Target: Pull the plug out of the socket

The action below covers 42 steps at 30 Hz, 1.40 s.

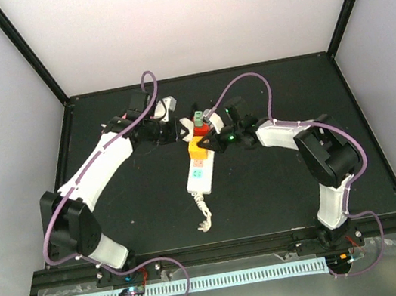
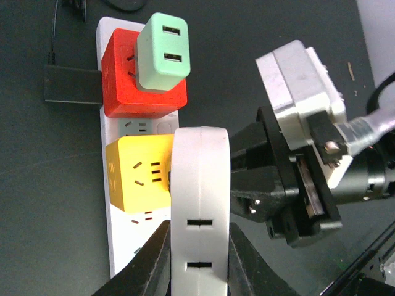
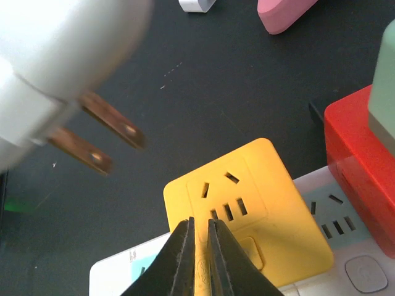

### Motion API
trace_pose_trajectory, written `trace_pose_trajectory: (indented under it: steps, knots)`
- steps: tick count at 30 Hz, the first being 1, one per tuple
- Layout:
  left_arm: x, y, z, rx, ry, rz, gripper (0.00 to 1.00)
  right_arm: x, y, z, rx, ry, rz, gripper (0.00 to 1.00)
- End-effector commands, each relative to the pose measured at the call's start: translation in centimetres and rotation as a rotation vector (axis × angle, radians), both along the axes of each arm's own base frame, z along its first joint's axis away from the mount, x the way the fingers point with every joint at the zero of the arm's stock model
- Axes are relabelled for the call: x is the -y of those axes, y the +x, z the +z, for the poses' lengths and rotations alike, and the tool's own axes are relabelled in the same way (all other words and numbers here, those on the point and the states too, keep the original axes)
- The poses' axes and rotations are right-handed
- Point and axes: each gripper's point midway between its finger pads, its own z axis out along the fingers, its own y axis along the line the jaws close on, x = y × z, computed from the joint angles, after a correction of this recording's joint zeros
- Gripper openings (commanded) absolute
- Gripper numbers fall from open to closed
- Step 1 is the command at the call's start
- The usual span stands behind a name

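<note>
The white power strip (image 1: 200,175) lies mid-table, carrying a yellow cube adapter (image 1: 196,147), a red cube adapter (image 1: 199,128) and a green USB plug (image 2: 162,52) on the red one. My left gripper (image 2: 199,262) is shut on a white plug (image 2: 199,203) and holds it above the strip. In the right wrist view that plug (image 3: 49,55) hangs in the air with both copper prongs (image 3: 102,132) bare and out of any outlet. My right gripper (image 3: 200,231) is shut, its tips down against the yellow cube (image 3: 247,203) at the strip's edge.
The strip's bundled white cord (image 1: 204,217) trails toward the near edge. A black block (image 2: 71,85) lies beside the red cube. A pink object (image 3: 284,12) and a white piece (image 3: 197,5) lie beyond the strip. Black frame rails border the table.
</note>
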Motion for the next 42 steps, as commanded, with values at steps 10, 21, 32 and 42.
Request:
trace_pose_trajectory:
  steps: [10, 21, 32, 42]
  knots:
    - [-1.8, -2.6, 6.2, 0.200, -0.159, -0.115, 0.02, 1.2, -1.1, 3.8, 0.064, -0.010, 0.016, 0.33]
    - [-1.0, -8.1, 11.0, 0.455, -0.253, -0.428, 0.02, 1.9, -5.9, 12.7, 0.213, 0.093, 0.191, 0.59]
    - [-0.2, -12.4, 13.1, 0.537, -0.391, -0.616, 0.02, 3.0, -12.6, 19.7, 0.256, 0.243, 0.407, 0.77]
    - [0.3, -14.7, 13.5, 0.564, -0.503, -0.697, 0.02, 2.0, -13.2, 23.2, 0.192, 0.333, 0.392, 0.72]
